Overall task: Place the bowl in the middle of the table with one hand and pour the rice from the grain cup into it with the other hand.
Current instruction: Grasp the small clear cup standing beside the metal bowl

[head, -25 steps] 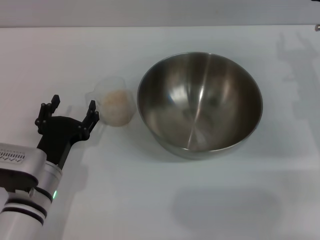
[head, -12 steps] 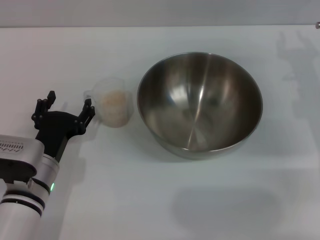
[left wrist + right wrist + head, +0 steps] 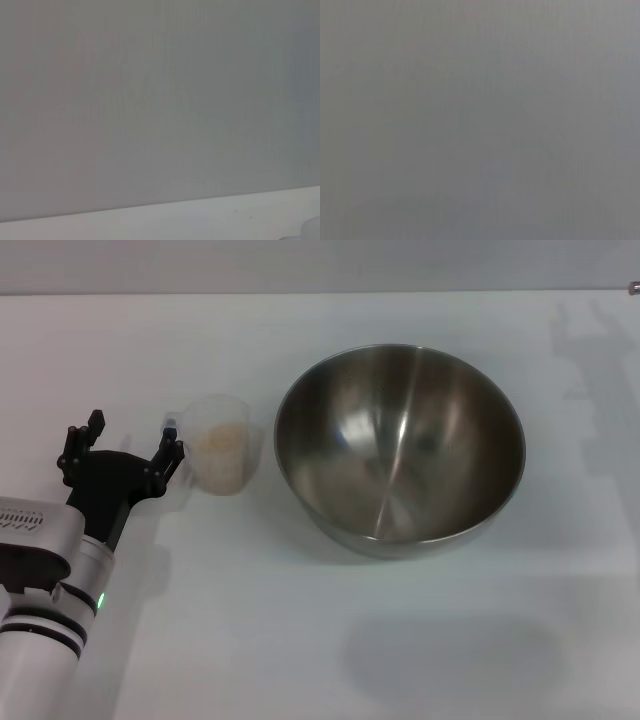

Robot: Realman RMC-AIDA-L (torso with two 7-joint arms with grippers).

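The steel bowl (image 3: pixel 400 448) stands upright and empty near the middle of the white table (image 3: pixel 300 640). The clear grain cup (image 3: pixel 222 443) stands just left of it, holding pale rice (image 3: pixel 222 437); its small handle points left. My left gripper (image 3: pixel 122 440) is open at the table's left, its right fingertip (image 3: pixel 170 446) close beside the cup's handle, its other fingertip further left. The right gripper is out of view. The left wrist view shows only a grey wall and a strip of table (image 3: pixel 200 220).
A grey wall runs along the table's far edge (image 3: pixel 300 280). The right wrist view shows only plain grey. The arm's shadow falls on the table at the front (image 3: pixel 450 660).
My left gripper has moved left and a little away from me, now level with the cup's handle. The cup has shifted slightly left and turned; the bowl has not moved.
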